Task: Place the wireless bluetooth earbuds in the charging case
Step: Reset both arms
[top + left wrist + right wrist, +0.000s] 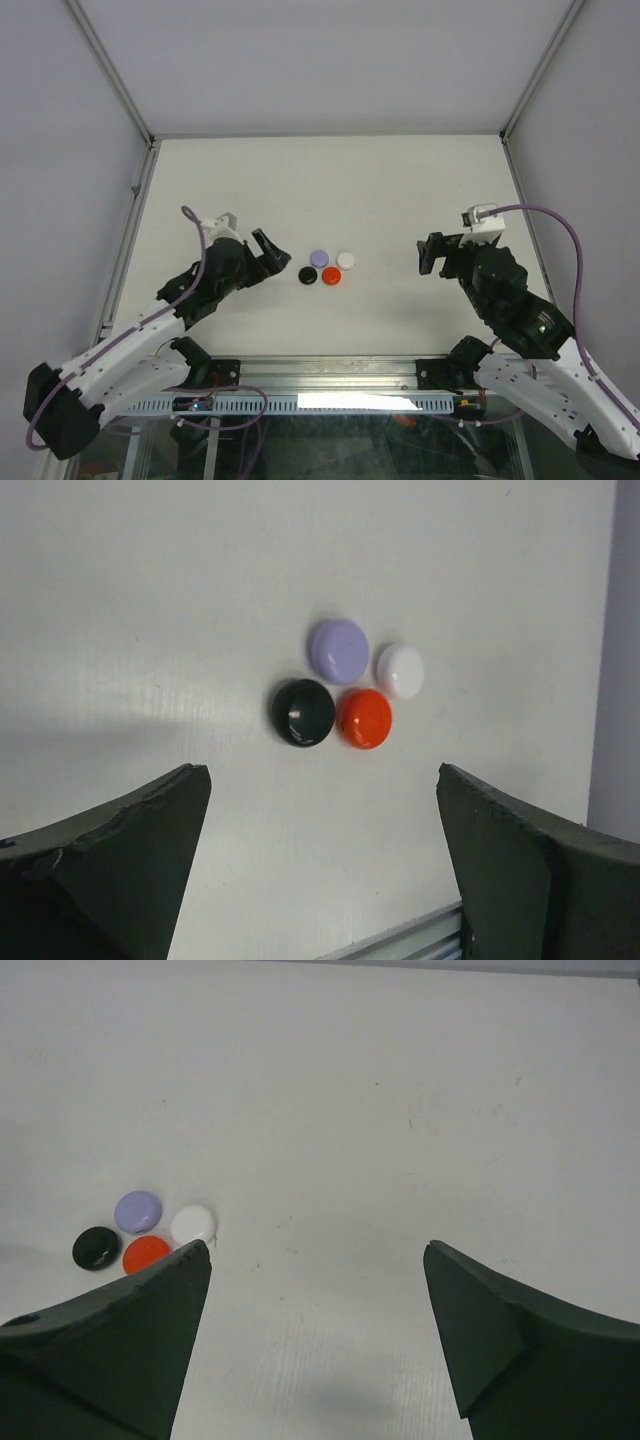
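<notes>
So, left gripper (277, 258) first: jaws spread wide with nothing between them, hanging well above the table and aimed right at the little cluster in the middle. In its wrist view, the left gripper (322, 775) frames all four pieces between the two dark fingers (120, 850). The left arm (150, 330) stretches low from its base at the near left corner and angles inward.

The right gripper (424, 258) is likewise gaping and empty, pointed left toward the centre but sitting well apart from the cluster. From its own camera, the right gripper (316, 1248) shows the cluster off to the left, beside one finger. The right arm (520, 310) folds up at the elbow, with a small green light (541, 326) glowing on it. A purple cable (560, 235) loops along it.

The task stuff: four small round domed cases, bunched together and touching or nearly so, mid-table between the two grippers. The purple case (320, 257) and white case (346, 260) are on the far side, the black case (308, 274) and red case (331, 275) on the near side. All look closed as far as we can tell. The black one has a tiny glint on top; we can't tell whether it's a mark or a reflection.

The table (330, 190) is plain matte white, with a metal rail (330, 372) along the near edge and pale grey panels in aluminium framing around it.
</notes>
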`<state>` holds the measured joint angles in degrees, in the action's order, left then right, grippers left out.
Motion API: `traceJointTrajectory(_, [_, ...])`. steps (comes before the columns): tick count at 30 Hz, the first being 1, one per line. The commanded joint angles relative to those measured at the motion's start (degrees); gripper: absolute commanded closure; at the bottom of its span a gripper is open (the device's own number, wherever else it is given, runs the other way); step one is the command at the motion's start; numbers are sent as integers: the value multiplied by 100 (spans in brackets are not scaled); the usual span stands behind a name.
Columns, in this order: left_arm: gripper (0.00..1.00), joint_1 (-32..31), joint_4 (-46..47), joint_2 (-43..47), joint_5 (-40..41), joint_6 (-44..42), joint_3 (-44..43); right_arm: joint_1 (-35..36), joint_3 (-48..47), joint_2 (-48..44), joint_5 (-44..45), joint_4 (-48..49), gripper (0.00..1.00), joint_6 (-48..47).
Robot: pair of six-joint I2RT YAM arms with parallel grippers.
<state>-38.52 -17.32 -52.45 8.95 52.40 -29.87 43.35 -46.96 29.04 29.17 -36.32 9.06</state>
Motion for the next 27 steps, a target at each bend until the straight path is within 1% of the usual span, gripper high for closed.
traceJointTrajectory(1, [1,40,-1887,1373,1580,-93,-821,-10,-61,-288,749,79,8,-80])
traceJointTrajectory(3, [1,38,-2243,1923,1848,-278,-1062,-11,30,-463,928,96,5,-48])
traceJointTrajectory(6, [1,38,-2532,2654,2172,-693,-1368,-11,164,-719,1041,165,2,-42])
traceJointTrajectory(12, [1,43,-2509,3665,2604,-1531,-1479,-11,344,-1020,967,336,1,-71])
traceJointTrajectory(16, [1,38,-2213,4106,2757,-2152,-1141,-10,418,-1020,929,440,1,-70])
traceJointTrajectory(20, [1,42,-1922,4408,2689,-2301,-916,-11,468,-1025,934,549,1,-95])
traceJointTrajectory(27, [1,49,-1928,4406,2752,-2438,-842,-7,484,-1142,985,567,1,-141])
